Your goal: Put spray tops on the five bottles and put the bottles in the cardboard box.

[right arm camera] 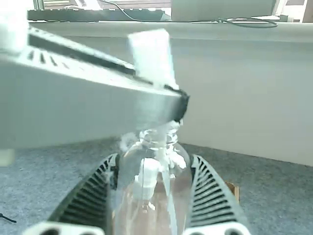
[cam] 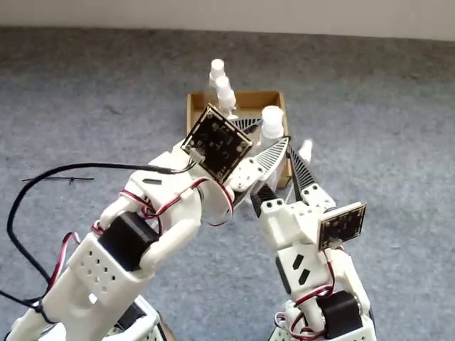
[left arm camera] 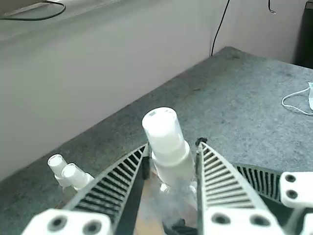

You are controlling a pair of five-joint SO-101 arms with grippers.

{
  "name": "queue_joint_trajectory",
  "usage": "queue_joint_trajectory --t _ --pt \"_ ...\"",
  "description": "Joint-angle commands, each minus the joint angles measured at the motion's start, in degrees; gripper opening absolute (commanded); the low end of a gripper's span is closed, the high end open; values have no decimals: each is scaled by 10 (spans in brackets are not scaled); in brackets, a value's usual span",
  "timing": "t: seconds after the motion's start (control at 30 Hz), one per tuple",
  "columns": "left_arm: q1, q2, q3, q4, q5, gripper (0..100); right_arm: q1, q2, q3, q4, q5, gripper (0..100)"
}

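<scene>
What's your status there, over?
Left tool open around spray top. Right tool shut on bottle, top on its neck. Two capped bottles at far edge of box.

Grey carpeted bench (cam: 398, 142); a thin black wire (cam: 57, 179) lies at nine o'clock, a pale wall (cam: 284, 14) at twelve.

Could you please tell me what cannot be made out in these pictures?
- High view: the left arm's wrist board covers much of the cardboard box, so the bottles in it cannot be counted.
- Right wrist view: a finger of the left gripper crosses the neck of the held bottle, hiding how the spray top sits.
- High view: the white piece beside the box is half hidden by a gripper finger.
</scene>
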Motion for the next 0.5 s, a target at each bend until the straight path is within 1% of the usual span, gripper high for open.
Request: queue_joint_trajectory --t 0.0,0.17,0.27,0.37,0.47 --pt "2 2 -55 21 -6 149 -6 0 -33 -13 -6 4" --pt "2 2 -106 47 -7 185 -6 0 -31 -13 -6 4" --pt "-2 3 -149 59 -8 185 -6 0 -31 -13 -6 4" --pt "-37 20 -190 57 -8 185 -6 0 -31 -13 -6 4" --pt "-67 80 -230 74 -8 185 -6 0 -31 -13 -6 4"
